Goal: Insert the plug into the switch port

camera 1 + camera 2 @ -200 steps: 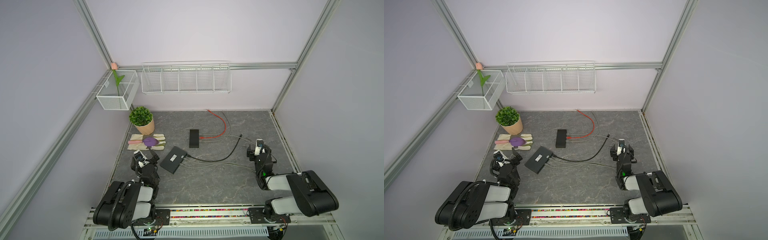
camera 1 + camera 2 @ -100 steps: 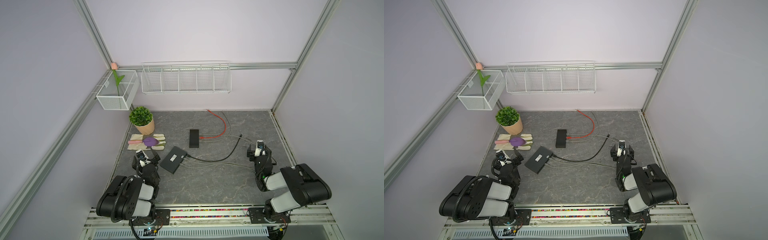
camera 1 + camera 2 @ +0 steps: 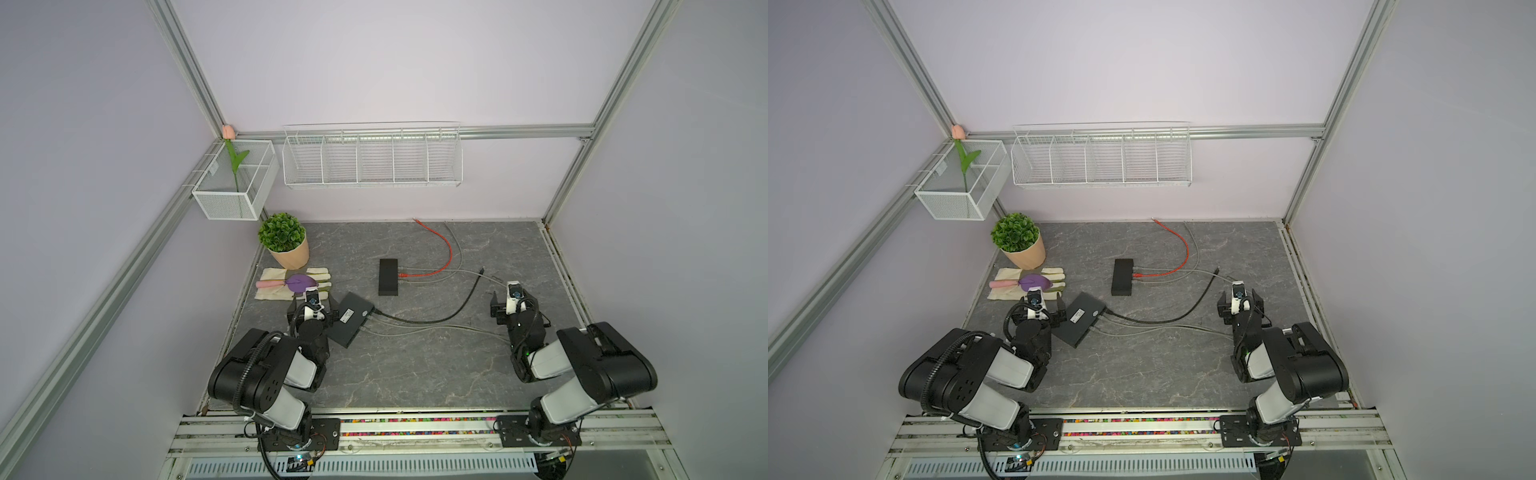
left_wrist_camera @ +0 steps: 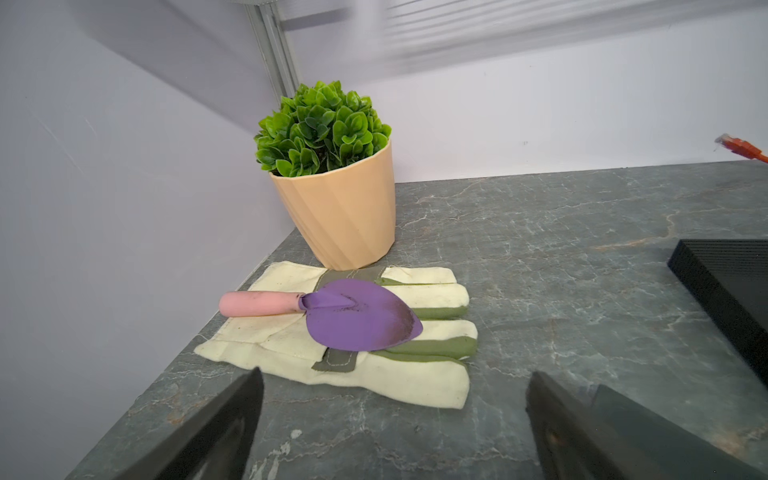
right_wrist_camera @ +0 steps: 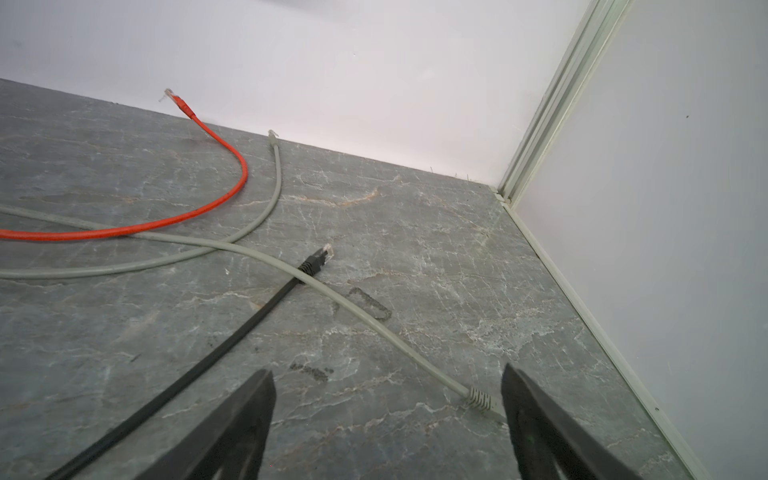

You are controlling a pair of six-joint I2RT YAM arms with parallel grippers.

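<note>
A black switch [image 3: 388,277] [image 3: 1122,277] lies mid-table with a red and a grey cable in its right side; its edge shows in the left wrist view [image 4: 727,282]. A black cable's loose plug [image 3: 482,270] [image 5: 322,255] lies on the table ahead of my right gripper [image 3: 513,302] [image 3: 1239,302] [image 5: 387,372], which is open and empty. A grey plug [image 5: 482,401] lies just inside one of its fingers. My left gripper [image 3: 311,319] [image 3: 1039,313] [image 4: 395,376] is open and empty, low over the table.
A second black box [image 3: 351,319] [image 4: 631,419] sits right beside the left gripper, with black and grey cables in it. A glove with a purple trowel [image 4: 357,316] and a potted plant [image 4: 332,183] lie ahead of it. A red plug [image 5: 174,97] lies by the back wall.
The left gripper has shifted right and back, closer to the near black box. Both arms' elbows have risen. The right gripper stays put. Cables and boxes have not moved.
</note>
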